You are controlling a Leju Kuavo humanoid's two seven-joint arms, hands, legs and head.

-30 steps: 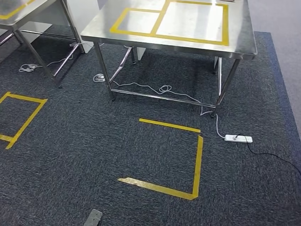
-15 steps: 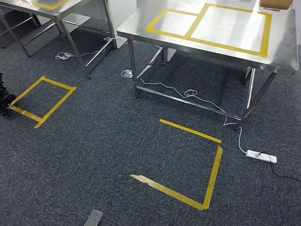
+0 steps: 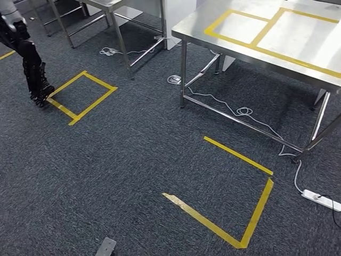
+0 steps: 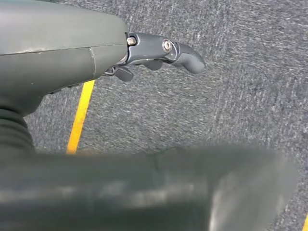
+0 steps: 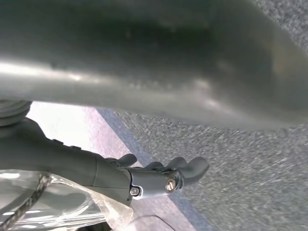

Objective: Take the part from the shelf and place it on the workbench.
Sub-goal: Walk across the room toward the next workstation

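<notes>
Beside the workbench [image 3: 257,53], right hand [image 5: 109,178] empty beside clear plastic, left hand [image 4: 152,50] empty w/ fingers loosely apart; cable [image 3: 241,112] underfoot could trip it.

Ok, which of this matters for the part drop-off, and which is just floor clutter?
Job: stainless steel workbench with yellow tape rectangles; clear crinkled plastic by the right hand, possibly the wrapped part; left hand, empty.
Lying about: white power strip; white cables; yellow tape floor square; second steel table; dark booted leg.
</notes>
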